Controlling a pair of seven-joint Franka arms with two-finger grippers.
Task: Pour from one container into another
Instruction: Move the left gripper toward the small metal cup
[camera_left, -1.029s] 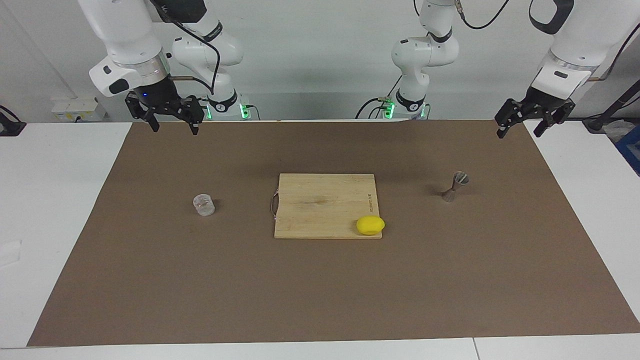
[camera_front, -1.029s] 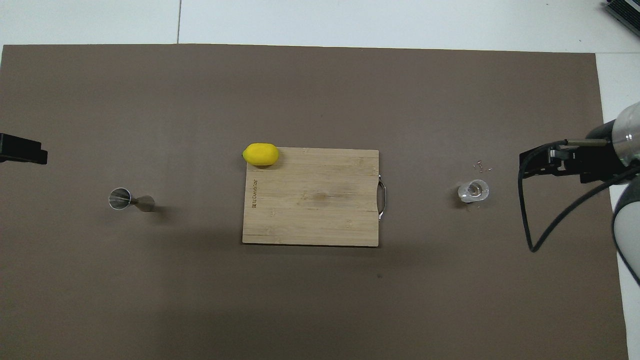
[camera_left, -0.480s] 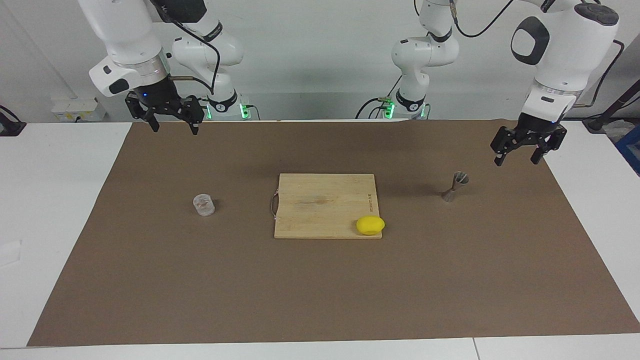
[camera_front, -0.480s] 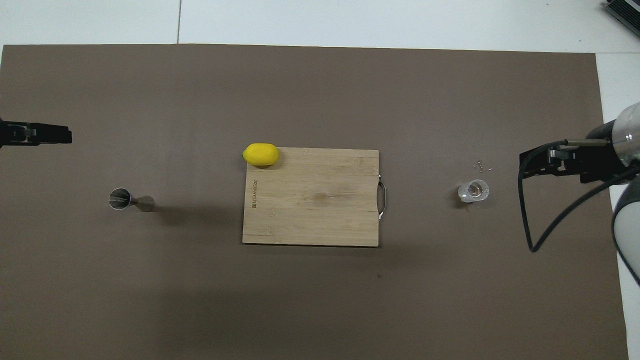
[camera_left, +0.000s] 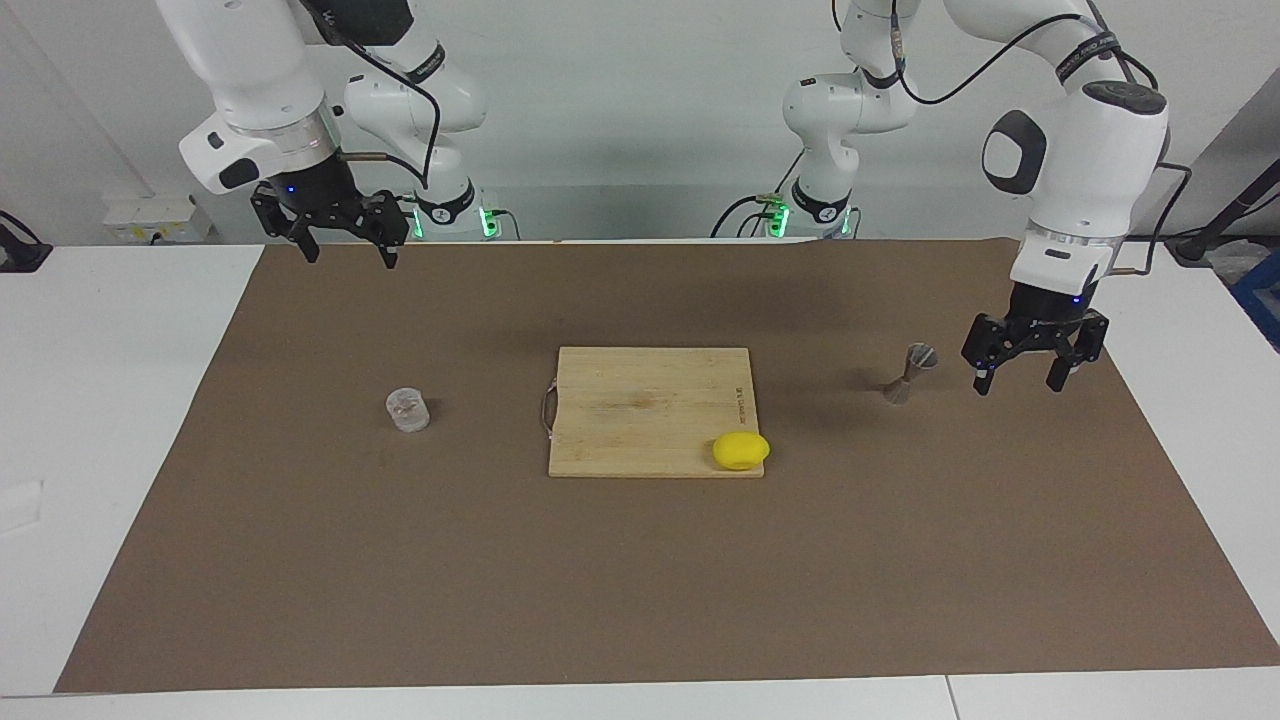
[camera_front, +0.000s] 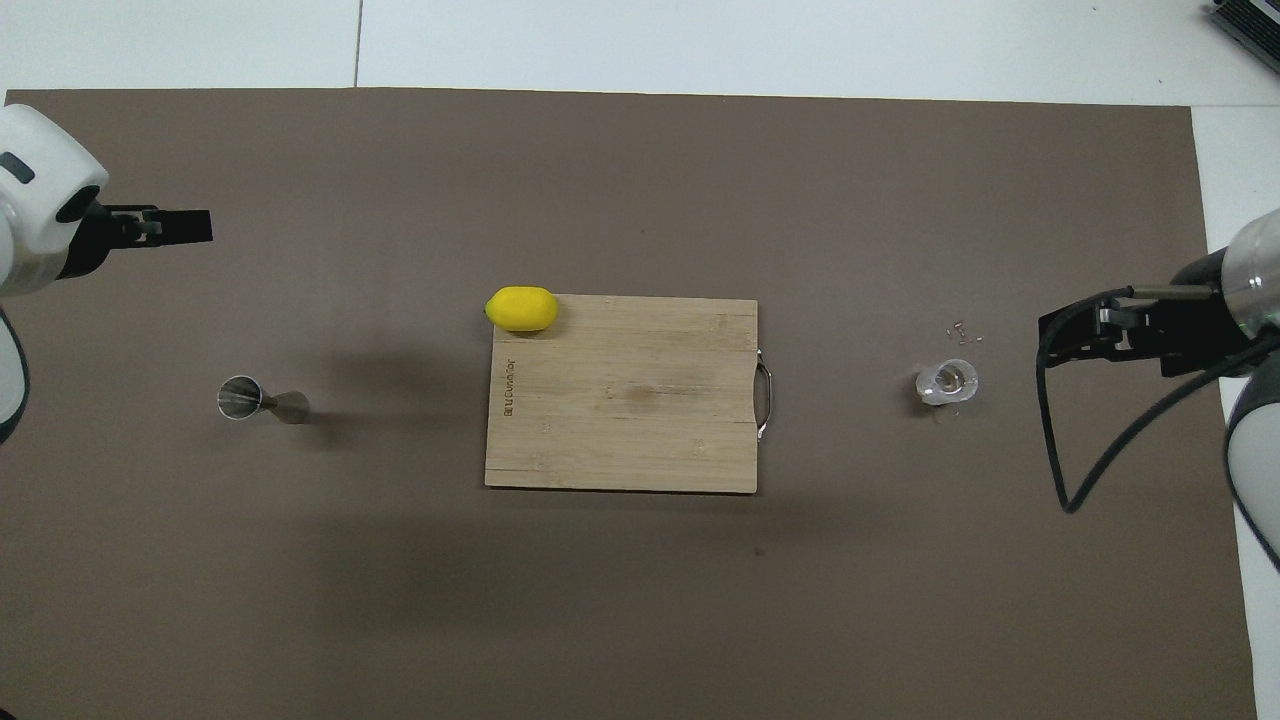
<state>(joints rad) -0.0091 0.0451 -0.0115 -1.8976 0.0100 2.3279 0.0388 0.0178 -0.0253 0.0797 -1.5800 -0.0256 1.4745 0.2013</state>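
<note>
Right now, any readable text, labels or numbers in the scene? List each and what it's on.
Cutting board: one line of dark print along the edge nearest the lemon, too small to read.
Arm joint collars above the robot bases in the facing view: printed lettering, too small to read.
Glass cup, jigger, brown mat: no text visible.

The clear glass cup (camera_left: 408, 410) stands upright toward the right arm's end, the hourglass metal jigger (camera_left: 910, 372) toward the left's.
</note>
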